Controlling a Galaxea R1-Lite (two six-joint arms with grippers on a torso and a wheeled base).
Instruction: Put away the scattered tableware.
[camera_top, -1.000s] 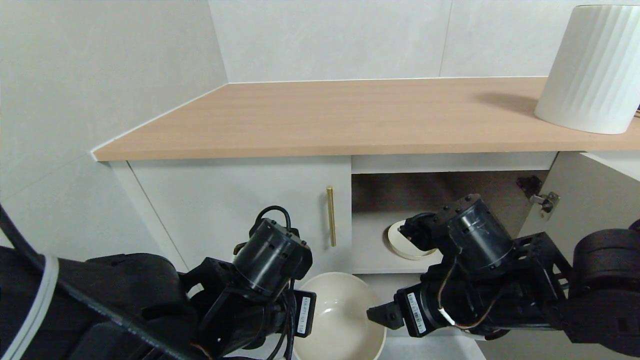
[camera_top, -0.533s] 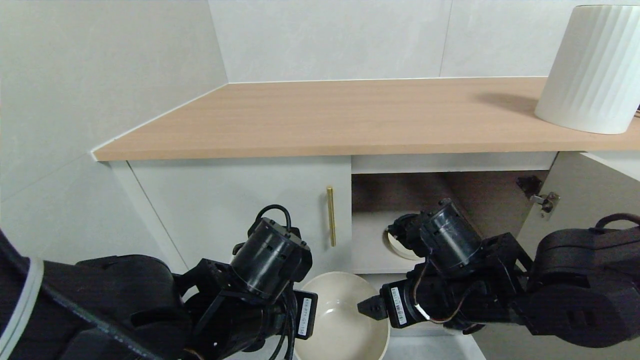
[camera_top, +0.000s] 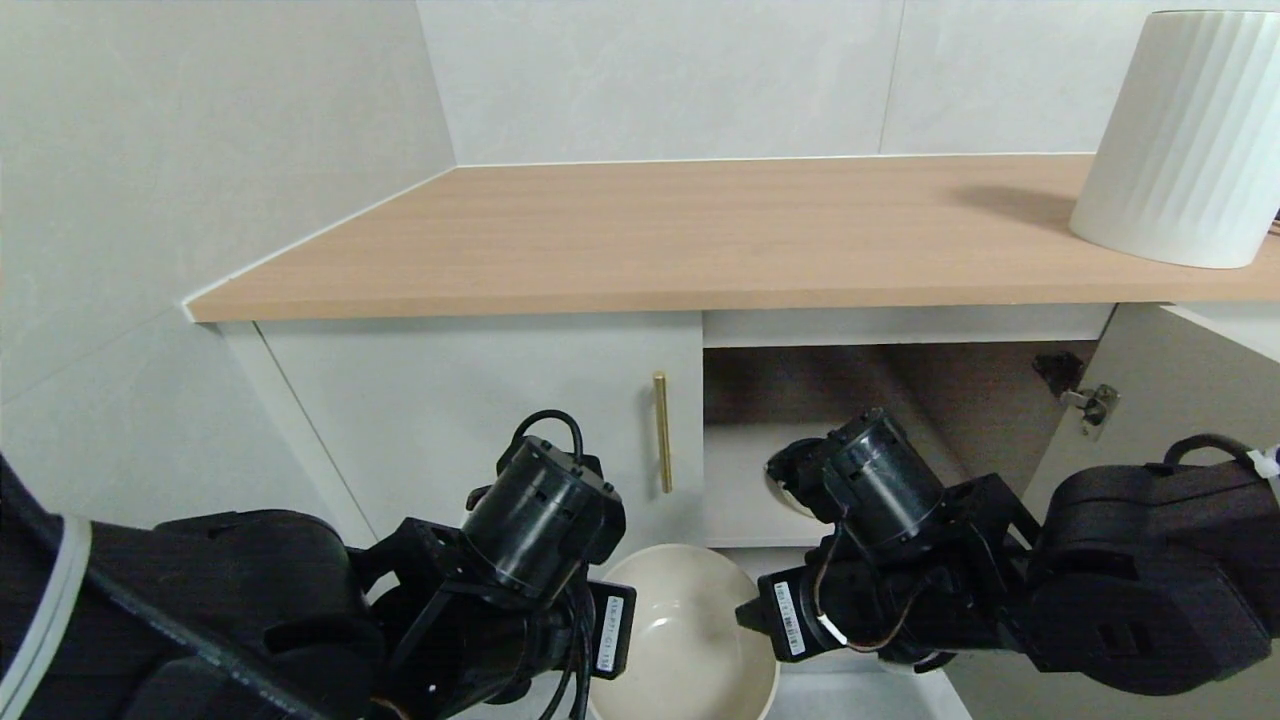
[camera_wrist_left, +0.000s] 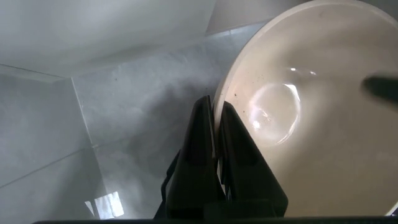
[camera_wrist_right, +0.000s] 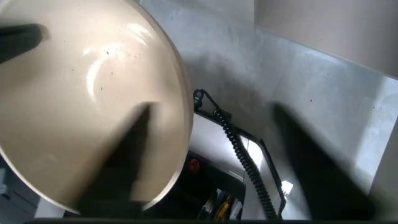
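So in the last second the right arm swung in toward the left and dropped a bit, and it now covers most of the plate (camera_top: 779, 492) in the cabinet; the left arm barely budged.

The left pincer (camera_wrist_left: 214, 102) is clamped tight on the near rim of the cream bowl (camera_top: 680, 640), one finger inside and one outside. The bowl sits low in front of the cabinet, over the grey floor, its mouth facing up (the head view cuts off its lower edge). The right pincer (camera_wrist_right: 211, 112) is spread wide at the bowl's opposite side: one finger hangs over the inside and the other is well outside the rim. I can't tell whether either one touches the bowl, since they're just dark blurs up close.

Behind the arms there's the closed door with its brass handle (camera_top: 661, 430), then the open compartment (camera_top: 900, 380) where only a sliver of the plate peeks out. A white ribbed cylinder (camera_top: 1180, 140) stands on the wooden table (camera_top: 700, 230), far right.
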